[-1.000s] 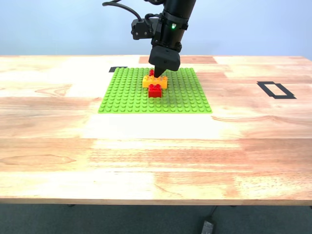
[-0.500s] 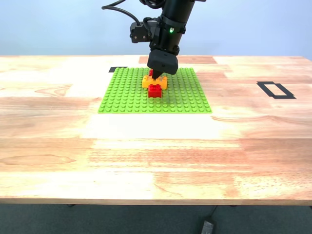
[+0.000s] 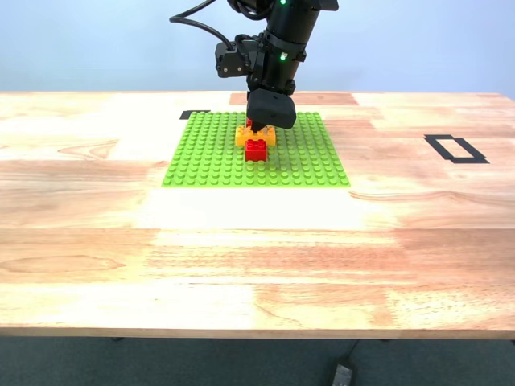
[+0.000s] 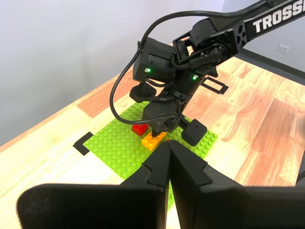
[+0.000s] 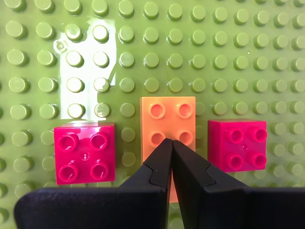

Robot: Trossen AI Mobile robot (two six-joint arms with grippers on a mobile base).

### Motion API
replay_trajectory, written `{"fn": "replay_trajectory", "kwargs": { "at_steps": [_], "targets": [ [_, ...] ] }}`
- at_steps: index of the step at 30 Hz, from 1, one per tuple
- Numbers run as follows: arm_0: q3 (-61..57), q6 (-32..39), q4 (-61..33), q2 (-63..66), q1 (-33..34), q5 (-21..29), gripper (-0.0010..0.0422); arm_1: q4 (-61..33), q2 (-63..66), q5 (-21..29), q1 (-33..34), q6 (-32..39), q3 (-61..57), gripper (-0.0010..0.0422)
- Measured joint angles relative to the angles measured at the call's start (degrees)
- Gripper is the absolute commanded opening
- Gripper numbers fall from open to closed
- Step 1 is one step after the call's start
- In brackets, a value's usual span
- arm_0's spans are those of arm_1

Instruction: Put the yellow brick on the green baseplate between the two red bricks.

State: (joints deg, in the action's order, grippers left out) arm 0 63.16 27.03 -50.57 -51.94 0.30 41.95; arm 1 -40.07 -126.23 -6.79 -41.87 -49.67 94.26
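The green baseplate (image 3: 201, 153) lies on the wooden table's far middle. The yellow brick (image 3: 241, 137) sits on it between two red bricks, one on the near side (image 3: 256, 150) and one behind (image 3: 249, 121), mostly hidden by the arm. In the second wrist view the yellow brick (image 5: 167, 117) has a red brick on each side (image 5: 85, 152) (image 5: 237, 144), with a stud-wide gap to each. My second gripper (image 5: 170, 142) is shut, its tips resting on the yellow brick's top. My first gripper (image 4: 169, 145) is shut and empty, off to the side, looking at the plate (image 4: 114, 145).
A black tape rectangle (image 3: 455, 148) marks the table at the exterior view's right. A small black tape mark (image 3: 194, 114) lies at the plate's far corner. Bare wood stretches from the plate to the table's front edge (image 3: 257, 331).
My second gripper has come down a little onto the yellow brick, staying shut. The bricks and the plate have not visibly moved.
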Motion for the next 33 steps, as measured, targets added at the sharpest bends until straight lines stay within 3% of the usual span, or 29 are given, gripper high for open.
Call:
{"fn": "replay_trajectory", "kwargs": {
  "at_steps": [9,17,22,26,30,33],
  "targets": [
    [0.0,0.0,0.4,0.0,0.0,0.0,0.0000,-1.3,7.5,-0.3,0.4,0.5,-0.3,0.0005],
    [0.0,0.0,2.8,0.1,0.0,-0.2,0.0000,1.7,21.4,0.0,5.2,5.4,-5.7,0.0005],
    [0.0,-0.1,6.1,0.3,0.0,-9.0,0.0000,9.1,34.7,-0.2,9.9,8.7,-16.1,0.0005],
    [-2.7,-1.6,12.4,1.2,0.0,-12.2,0.0000,16.7,46.4,0.1,14.1,13.1,-25.9,0.0005],
    [-9.8,-6.6,24.9,3.9,0.0,-12.2,0.0000,25.1,58.2,-0.1,18.1,18.9,-35.6,0.0005],
    [-15.7,-10.5,33.9,6.7,-0.1,-16.1,0.0000,30.1,66.0,0.3,21.2,23.6,-42.3,0.0005]
  ]
}}
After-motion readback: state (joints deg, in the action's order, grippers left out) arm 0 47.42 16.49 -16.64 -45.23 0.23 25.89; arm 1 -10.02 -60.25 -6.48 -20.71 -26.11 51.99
